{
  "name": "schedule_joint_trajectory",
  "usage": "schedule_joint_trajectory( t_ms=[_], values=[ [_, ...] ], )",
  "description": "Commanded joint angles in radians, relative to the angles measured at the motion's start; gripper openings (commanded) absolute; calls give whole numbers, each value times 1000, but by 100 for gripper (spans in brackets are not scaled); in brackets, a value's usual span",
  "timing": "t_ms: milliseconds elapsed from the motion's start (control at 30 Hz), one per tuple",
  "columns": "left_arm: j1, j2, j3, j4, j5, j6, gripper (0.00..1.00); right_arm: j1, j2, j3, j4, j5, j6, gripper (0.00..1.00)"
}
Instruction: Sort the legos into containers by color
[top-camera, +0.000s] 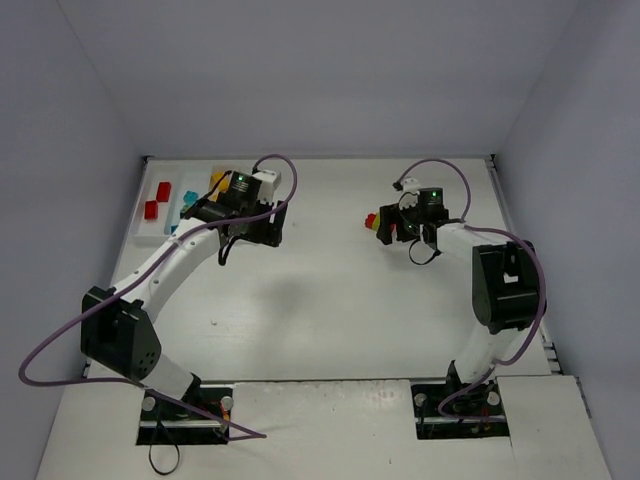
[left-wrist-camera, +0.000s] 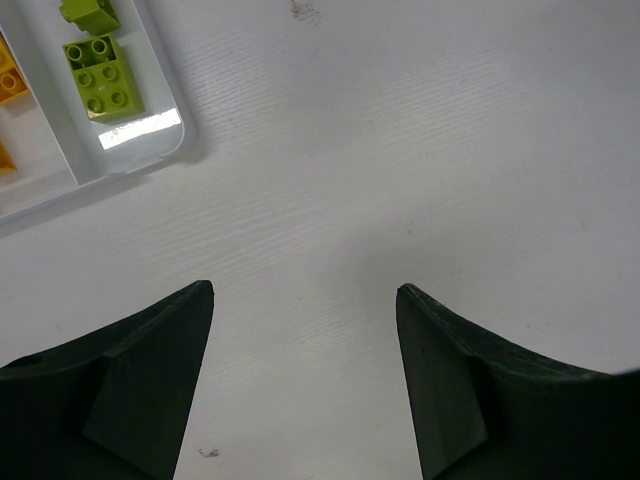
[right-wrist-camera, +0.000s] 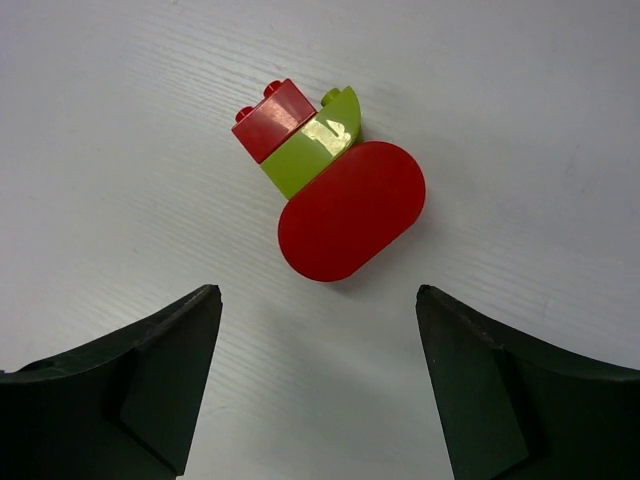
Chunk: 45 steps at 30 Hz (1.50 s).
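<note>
The white tray (top-camera: 148, 232) lies at the far left with red bricks (top-camera: 157, 199), a cyan brick (top-camera: 190, 197) and a yellow brick (top-camera: 217, 181) in its compartments. My left gripper (top-camera: 260, 232) is open and empty over bare table just right of the tray. In the left wrist view (left-wrist-camera: 305, 290) the tray's corner (left-wrist-camera: 120, 172) holds lime green bricks (left-wrist-camera: 101, 78) and yellow bricks (left-wrist-camera: 10, 82). My right gripper (top-camera: 388, 228) is open and empty. Just ahead of it (right-wrist-camera: 315, 295) lies a clump (right-wrist-camera: 335, 195) of a red oval piece, a lime green brick and a small red brick, also in the top view (top-camera: 371, 221).
Grey walls enclose the white table on the far, left and right sides. Purple cables loop over both arms. A small dark speck (left-wrist-camera: 207, 452) marks the table near the left fingers.
</note>
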Motion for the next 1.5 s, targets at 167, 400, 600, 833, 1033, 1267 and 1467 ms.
schedule_joint_trajectory(
  t_ms=[167,400,600,833,1033,1267,1467],
  values=[
    [-8,-5,38,15,6,11,68,1,16,188,-150,-3,-326,84],
    [-14,-4,39,12,3,14,68,2,135,353,-334,-100,-538,91],
    [-16,-5,44,9,9,14,68,10,219,438,-412,-109,-595,99],
    [-14,-4,42,9,7,15,68,43,302,473,-411,-66,-603,99],
    [-14,-8,42,9,16,14,68,51,313,438,-412,-31,-595,79],
    [-14,-8,42,10,29,11,68,56,271,368,-396,-28,-560,41],
    [-16,-18,38,21,55,11,68,99,127,233,-295,-38,-473,9]
  ],
)
